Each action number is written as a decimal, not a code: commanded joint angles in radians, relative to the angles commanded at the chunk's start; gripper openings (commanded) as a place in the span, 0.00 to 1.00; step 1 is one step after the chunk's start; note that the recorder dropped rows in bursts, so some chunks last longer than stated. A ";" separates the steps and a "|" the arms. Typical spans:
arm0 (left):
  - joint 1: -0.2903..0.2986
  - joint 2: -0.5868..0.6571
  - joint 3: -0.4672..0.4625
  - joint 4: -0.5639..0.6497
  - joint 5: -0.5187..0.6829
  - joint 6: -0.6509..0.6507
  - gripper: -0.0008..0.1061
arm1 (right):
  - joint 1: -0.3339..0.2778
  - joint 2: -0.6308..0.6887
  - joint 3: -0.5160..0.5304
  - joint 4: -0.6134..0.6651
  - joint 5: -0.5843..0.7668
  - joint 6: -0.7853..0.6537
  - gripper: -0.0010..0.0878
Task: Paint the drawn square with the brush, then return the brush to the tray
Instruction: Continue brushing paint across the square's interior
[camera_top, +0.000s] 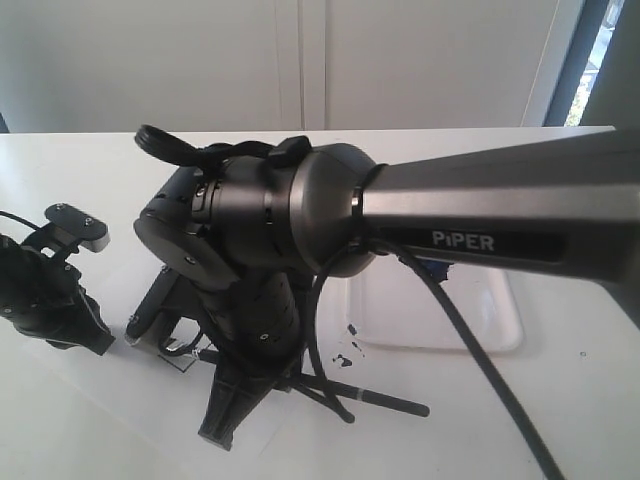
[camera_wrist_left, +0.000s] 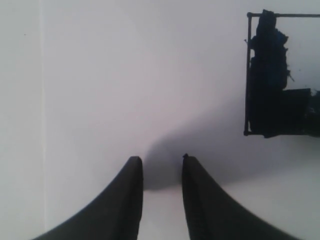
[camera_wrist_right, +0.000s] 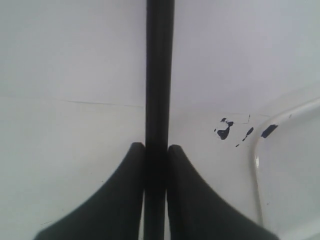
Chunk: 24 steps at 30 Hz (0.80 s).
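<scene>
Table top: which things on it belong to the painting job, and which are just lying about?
Part of the job: the brush, clamped in the right pincer; the tray; the drawn square, smeared dark blue.
Just about: stray paint spots beside the tray; the black cable; the left pincer, open and holding nothing.

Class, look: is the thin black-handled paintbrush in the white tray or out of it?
Out. The right hand is shut on the thin black-handled paintbrush, beside the glossy white plastic tray.
</scene>
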 joint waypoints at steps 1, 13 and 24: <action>0.000 0.000 0.000 0.000 0.000 0.000 0.33 | 0.000 0.002 0.000 0.000 0.000 0.000 0.01; 0.000 0.000 0.000 0.000 -0.002 0.000 0.33 | 0.000 0.003 0.000 0.002 0.072 0.000 0.01; 0.000 0.000 0.000 0.000 -0.002 0.000 0.33 | 0.002 -0.007 0.001 0.008 0.072 0.000 0.01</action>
